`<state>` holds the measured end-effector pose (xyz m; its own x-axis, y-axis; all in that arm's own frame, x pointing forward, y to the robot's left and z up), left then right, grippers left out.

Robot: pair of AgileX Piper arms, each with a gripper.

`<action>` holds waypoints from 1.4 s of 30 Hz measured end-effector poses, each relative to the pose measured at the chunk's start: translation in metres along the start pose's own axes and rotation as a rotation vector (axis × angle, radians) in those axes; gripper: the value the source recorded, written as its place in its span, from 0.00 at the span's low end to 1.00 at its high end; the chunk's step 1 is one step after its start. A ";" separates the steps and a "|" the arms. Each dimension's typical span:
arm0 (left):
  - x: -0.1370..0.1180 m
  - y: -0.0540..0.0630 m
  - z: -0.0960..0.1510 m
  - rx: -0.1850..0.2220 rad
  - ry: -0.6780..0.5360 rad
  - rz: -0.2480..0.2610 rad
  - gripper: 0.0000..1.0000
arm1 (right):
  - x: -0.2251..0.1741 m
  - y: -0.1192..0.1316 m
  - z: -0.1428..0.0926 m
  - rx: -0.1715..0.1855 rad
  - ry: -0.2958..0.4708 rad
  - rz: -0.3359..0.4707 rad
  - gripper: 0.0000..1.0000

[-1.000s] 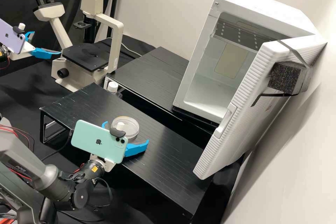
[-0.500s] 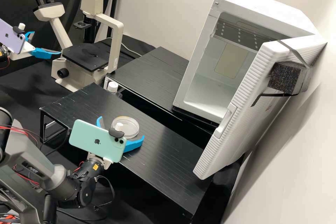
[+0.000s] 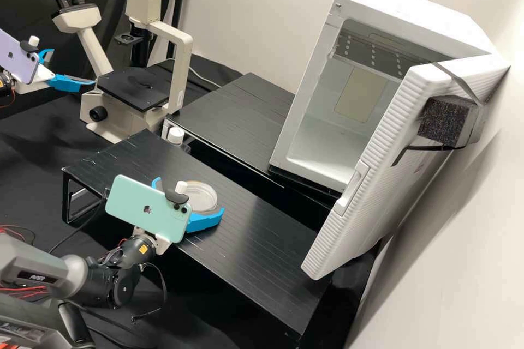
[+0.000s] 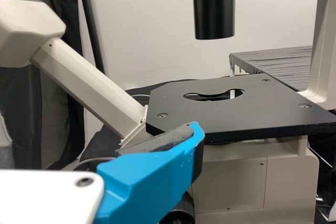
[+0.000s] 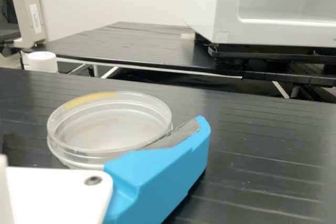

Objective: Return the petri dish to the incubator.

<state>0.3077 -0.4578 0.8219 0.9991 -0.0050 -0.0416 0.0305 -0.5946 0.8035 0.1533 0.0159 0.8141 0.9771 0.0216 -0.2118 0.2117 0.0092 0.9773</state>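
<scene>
Petri dish point(image 3: 202, 196), one: clear, round, lying flat on the front black stand point(image 3: 256, 240), its face turned up; being circular, it gives us no single long axis. We note a yellow strip point(image 5: 90, 99) along its rim, on the side away from the right gripper. Contents: we cannot tell.

Right gripper point(image 3: 190, 194), one: spread open, its fingers at either side of the dish; whether they touch it we cannot tell.

Left gripper point(image 3: 73, 66), one: open, near the microscope point(image 3: 183, 71).

Incubator point(image 3: 404, 2), one: white, door point(image 3: 382, 136) wide open; inside, a perforated grey panel point(image 3: 371, 54) high up.

White-capped bottle point(image 3: 176, 135), one: beside the front stand; contents, we cannot tell.
</scene>
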 end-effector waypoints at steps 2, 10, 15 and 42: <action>0.000 0.000 0.000 0.000 0.000 0.000 1.00 | 0.002 0.000 0.000 0.003 -0.004 0.013 1.00; 0.000 0.000 0.000 0.000 0.000 0.000 1.00 | 0.011 -0.003 0.005 -0.012 -0.057 0.038 1.00; 0.000 0.000 0.000 0.000 0.000 0.000 1.00 | 0.014 -0.004 0.006 -0.005 -0.069 0.057 0.00; 0.000 0.000 0.000 0.000 0.000 0.000 1.00 | 0.016 -0.003 0.009 0.014 -0.071 0.074 0.00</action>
<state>0.3077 -0.4578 0.8219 0.9991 -0.0050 -0.0416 0.0305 -0.5946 0.8035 0.1688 0.0070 0.8082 0.9891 -0.0491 -0.1392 0.1392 -0.0037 0.9903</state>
